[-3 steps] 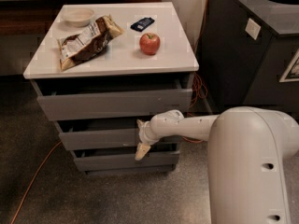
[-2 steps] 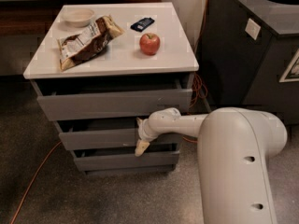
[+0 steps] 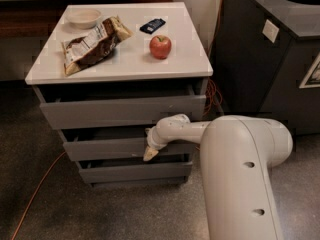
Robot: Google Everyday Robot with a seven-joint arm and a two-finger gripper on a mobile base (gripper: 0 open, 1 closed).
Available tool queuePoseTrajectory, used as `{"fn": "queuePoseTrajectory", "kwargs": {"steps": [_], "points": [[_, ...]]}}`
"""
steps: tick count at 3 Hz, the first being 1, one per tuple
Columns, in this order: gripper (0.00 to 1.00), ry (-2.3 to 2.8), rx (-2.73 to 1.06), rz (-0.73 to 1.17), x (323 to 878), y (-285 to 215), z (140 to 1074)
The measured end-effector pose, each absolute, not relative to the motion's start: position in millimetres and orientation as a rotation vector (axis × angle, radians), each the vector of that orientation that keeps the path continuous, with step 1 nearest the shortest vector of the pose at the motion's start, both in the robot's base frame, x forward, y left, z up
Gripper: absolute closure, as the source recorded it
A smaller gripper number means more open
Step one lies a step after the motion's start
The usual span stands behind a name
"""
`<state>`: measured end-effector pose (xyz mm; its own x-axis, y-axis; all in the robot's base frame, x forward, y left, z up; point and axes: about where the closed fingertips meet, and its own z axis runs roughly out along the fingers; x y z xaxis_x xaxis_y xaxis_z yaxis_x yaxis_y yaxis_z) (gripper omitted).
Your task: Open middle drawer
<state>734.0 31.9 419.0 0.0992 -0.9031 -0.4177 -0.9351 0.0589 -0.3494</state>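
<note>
Grey floor, cabinet w/ jaws at middle drawer front

Middle drawer: wide grey front, plain and flat, no handle, medium height. Second of three in cabinet, under taller drawer, above shortest drawer. Front level, facing camera, dark gap along top edge (interior hidden). Stands slightly forward of shortest drawer, set back from taller drawer. Gripper: pale tip pointing down, in front of middle drawer's face, right of centre, near lower edge; contact unclear.
</note>
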Motion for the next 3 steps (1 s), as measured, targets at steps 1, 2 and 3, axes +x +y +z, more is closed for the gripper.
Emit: {"fn": "queuePoseTrajectory", "kwargs": {"steps": [1,2,3], "points": [[0.44,1.811,-1.843,0.076,729,29,415],[0.67,1.821,-1.841,0.081,714,25,415],[0.98,1.820,-1.849,0.086,706,26,416]]}}
